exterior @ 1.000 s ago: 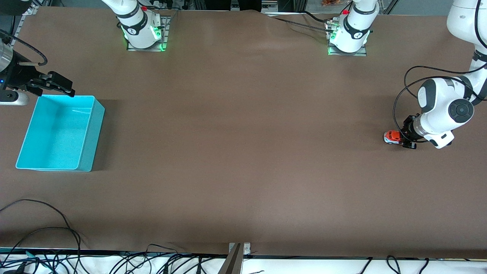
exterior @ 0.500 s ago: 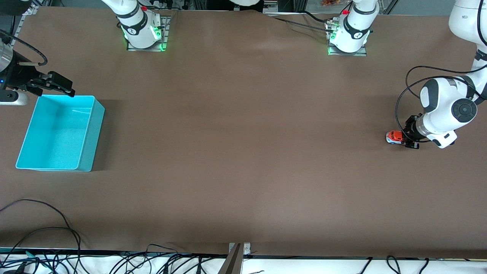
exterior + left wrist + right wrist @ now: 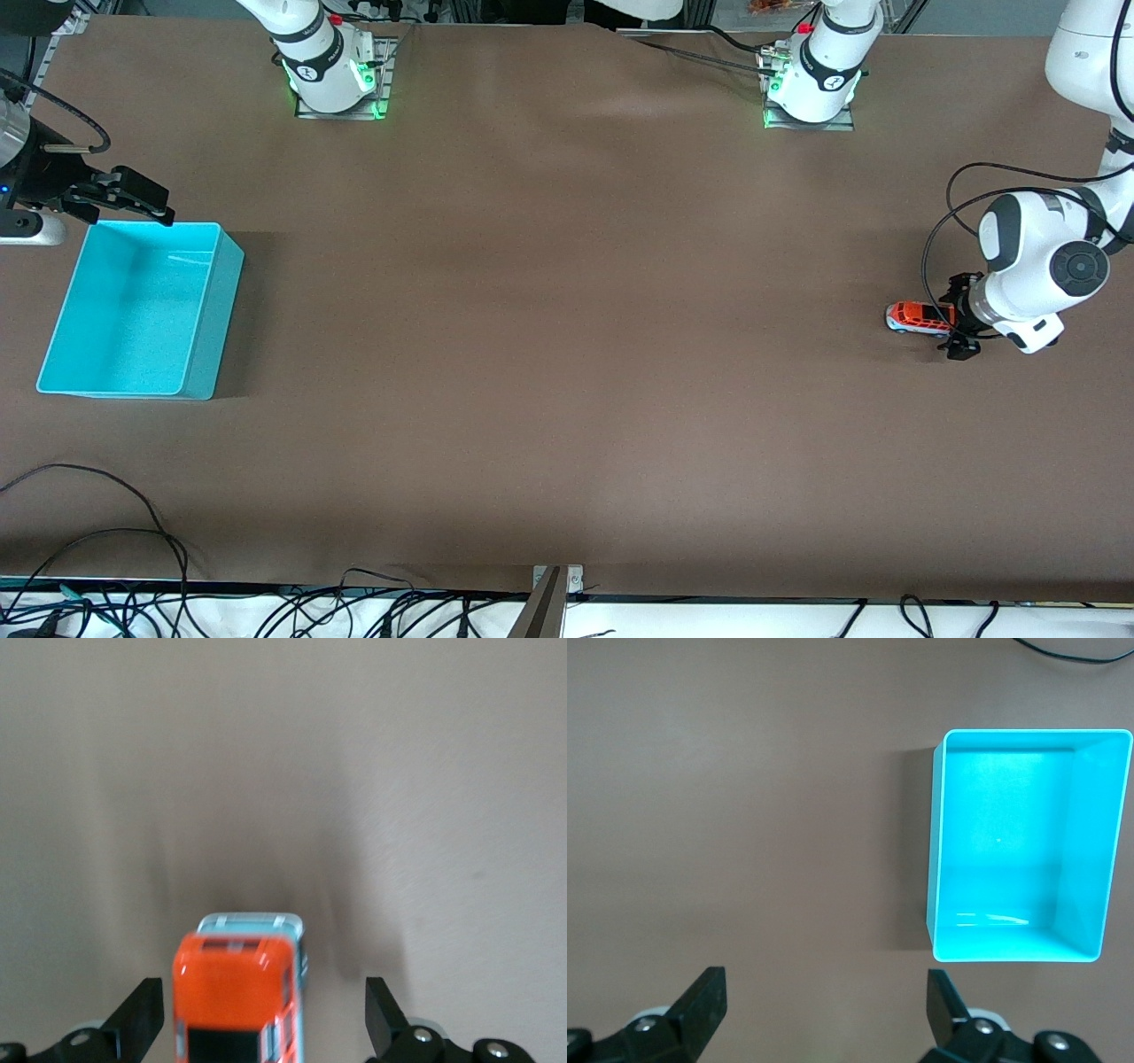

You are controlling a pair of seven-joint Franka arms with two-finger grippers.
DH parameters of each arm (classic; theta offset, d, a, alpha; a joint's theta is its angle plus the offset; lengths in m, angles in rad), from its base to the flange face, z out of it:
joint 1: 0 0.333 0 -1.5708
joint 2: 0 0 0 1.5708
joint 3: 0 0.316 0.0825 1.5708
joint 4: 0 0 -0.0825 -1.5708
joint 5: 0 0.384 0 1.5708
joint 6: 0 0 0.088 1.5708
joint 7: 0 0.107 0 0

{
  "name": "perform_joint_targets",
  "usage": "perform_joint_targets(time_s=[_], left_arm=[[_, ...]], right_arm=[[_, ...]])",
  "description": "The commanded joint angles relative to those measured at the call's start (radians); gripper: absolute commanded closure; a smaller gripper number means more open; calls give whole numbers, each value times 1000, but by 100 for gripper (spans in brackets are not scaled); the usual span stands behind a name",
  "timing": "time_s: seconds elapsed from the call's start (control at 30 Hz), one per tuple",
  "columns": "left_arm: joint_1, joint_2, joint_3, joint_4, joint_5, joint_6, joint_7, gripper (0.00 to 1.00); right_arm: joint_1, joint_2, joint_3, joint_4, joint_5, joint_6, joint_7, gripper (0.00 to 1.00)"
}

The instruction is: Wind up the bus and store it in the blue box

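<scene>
The bus, orange-red on top with a light-blue lower body, stands on the brown table at the left arm's end. My left gripper is low at the bus's end, open, with the bus's rear between its fingers. In the left wrist view the bus sits close to one finger with a clear gap to the other; the gripper does not clamp it. The blue box stands open at the right arm's end and looks bare inside. My right gripper waits open above the table by the box's farther corner.
Both arm bases stand at the table's farther edge. Loose cables lie along the nearer edge, with a metal bracket at its middle. The left arm's cable loops above the table near the bus.
My left gripper has opened and let go of the bus. The bus now shows at greater length, reaching out toward the right arm's end. The right arm has not moved.
</scene>
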Motion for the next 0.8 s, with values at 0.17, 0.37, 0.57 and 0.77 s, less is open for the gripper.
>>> perform_joint_targets(time_s=[0.17,0.37,0.57,0.77], left_arm=[[10,-34,-61,138,21,-211,4,0],[10,-101,-93,138,22,-222,10,0],[10,-157,-125,190,22,-314,134,0],[10,-172,-152,299,-2,-438,317,0]], right_arm=[[1,-19,1,-14,-17,-6,6,0],[1,-20,1,-14,-17,-6,6,0],[1,-19,1,-14,-17,-6,6,0],[1,-20,2,-14,-17,-6,6,0]])
